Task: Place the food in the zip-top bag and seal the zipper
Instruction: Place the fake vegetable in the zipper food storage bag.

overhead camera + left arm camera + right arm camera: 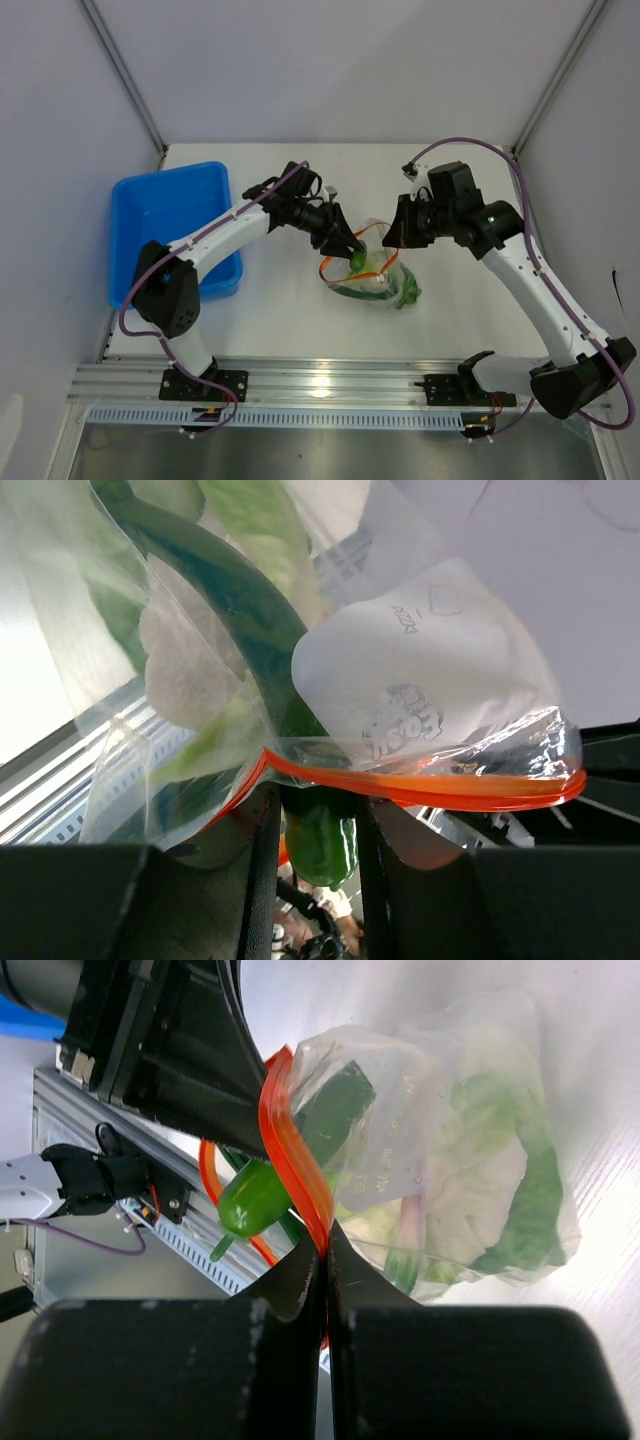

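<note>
The zip-top bag lies mid-table, clear and crinkly, with pale leafy and green food inside. Its orange-red zipper runs along the open mouth. My left gripper is shut on a green pepper, whose dark upper part reaches past the zipper into the bag. From the right wrist view the pepper pokes out at the mouth beside the left gripper's black fingers. My right gripper is shut on the zipper and holds the bag's rim up. In the top view the grippers face each other over the bag.
A blue plastic bin stands at the left beside the left arm. An aluminium rail with the arm bases runs along the near edge. White walls close in the back and sides.
</note>
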Robot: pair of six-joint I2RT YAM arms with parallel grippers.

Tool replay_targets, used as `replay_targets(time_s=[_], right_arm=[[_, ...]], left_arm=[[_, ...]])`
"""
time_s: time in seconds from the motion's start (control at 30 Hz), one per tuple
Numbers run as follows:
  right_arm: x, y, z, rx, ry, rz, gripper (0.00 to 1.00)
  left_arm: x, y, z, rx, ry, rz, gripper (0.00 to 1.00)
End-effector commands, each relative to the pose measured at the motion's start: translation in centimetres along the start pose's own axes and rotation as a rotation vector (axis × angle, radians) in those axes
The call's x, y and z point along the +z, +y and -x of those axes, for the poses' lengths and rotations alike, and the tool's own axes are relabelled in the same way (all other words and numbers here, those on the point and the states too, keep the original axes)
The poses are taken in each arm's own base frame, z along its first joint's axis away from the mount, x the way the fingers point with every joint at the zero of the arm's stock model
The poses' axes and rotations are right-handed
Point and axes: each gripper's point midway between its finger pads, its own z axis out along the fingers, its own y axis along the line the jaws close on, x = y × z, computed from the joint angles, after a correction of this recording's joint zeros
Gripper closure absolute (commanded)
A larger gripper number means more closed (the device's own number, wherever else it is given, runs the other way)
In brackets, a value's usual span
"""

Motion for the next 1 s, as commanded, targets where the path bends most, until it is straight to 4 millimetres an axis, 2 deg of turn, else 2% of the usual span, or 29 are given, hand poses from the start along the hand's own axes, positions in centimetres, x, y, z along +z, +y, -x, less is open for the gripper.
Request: replay_targets(time_s=[0.0,0.07,0.13,0.17,0.2,0.23,0.4,0.47,0.5,0.6,0.67,0.7,0.73,0.8,0.87,0.9,0.97], right_arm=[[-1.4,2.4,0.8,-0.051,-0.059,0.111,1.00],[-1.3,2.6,0.8,-0.056,-0.060,0.120,1.00],[-1.1,2.9,0.9,-0.060,-0.061,0.128,1.00],[-1.1,3.0,1.1,-0.063,-0.064,0.130,1.00],[-0.9,3.1,1.1,-0.067,-0.060,0.136,1.00],[-0.8,3.2,1.1,-0.068,-0.056,0.141,1.00],[0.1,4.1,2.0,-0.082,-0.057,0.167,1.00],[0.3,4.3,2.4,-0.087,-0.063,0.178,1.00],[0.5,4.5,2.6,-0.092,-0.062,0.181,1.00],[0.8,4.8,2.9,-0.099,-0.060,0.184,1.00],[1.0,4.9,3.1,-0.098,-0.064,0.187,1.00],[1.2,4.9,3.2,-0.092,-0.059,0.185,1.00],[1.4,5.0,3.3,-0.091,-0.057,0.187,1.00],[1.6,5.1,3.5,-0.093,-0.053,0.188,1.00],[1.9,5.1,3.7,-0.092,-0.052,0.188,1.00],[2.0,5.1,3.7,-0.093,-0.050,0.189,1.00],[2.1,5.1,3.9,-0.091,-0.049,0.190,1.00]], left_arm=[[-1.4,-1.7,0.4,-0.030,-0.088,-0.024,0.99],[-1.7,-1.9,0.5,-0.031,-0.106,-0.007,0.99],[-1.8,-0.9,0.8,-0.035,-0.135,0.049,0.99],[-2.3,-1.6,1.1,-0.019,-0.157,0.058,0.99],[-2.5,-1.0,0.9,-0.012,-0.159,0.093,0.99],[-2.8,-1.0,1.4,-0.004,-0.192,0.116,0.99],[-3.6,-0.8,1.6,0.017,-0.249,0.178,0.99],[-3.5,0.4,1.7,0.003,-0.263,0.250,0.98],[-3.9,-0.4,1.8,0.030,-0.272,0.252,0.96],[-3.6,0.1,1.6,0.034,-0.261,0.301,0.92],[-3.5,-0.5,1.4,0.067,-0.271,0.309,0.85],[-3.3,-0.2,1.4,0.079,-0.265,0.322,0.80],[-3.4,-0.9,1.3,0.105,-0.269,0.314,0.77],[-3.3,-0.5,1.2,0.108,-0.258,0.331,0.70],[-3.3,-0.6,1.1,0.114,-0.258,0.329,0.53],[-3.4,-0.5,1.0,0.117,-0.259,0.337,0.36],[-3.8,-0.5,0.9,0.129,-0.263,0.341,0.22]])
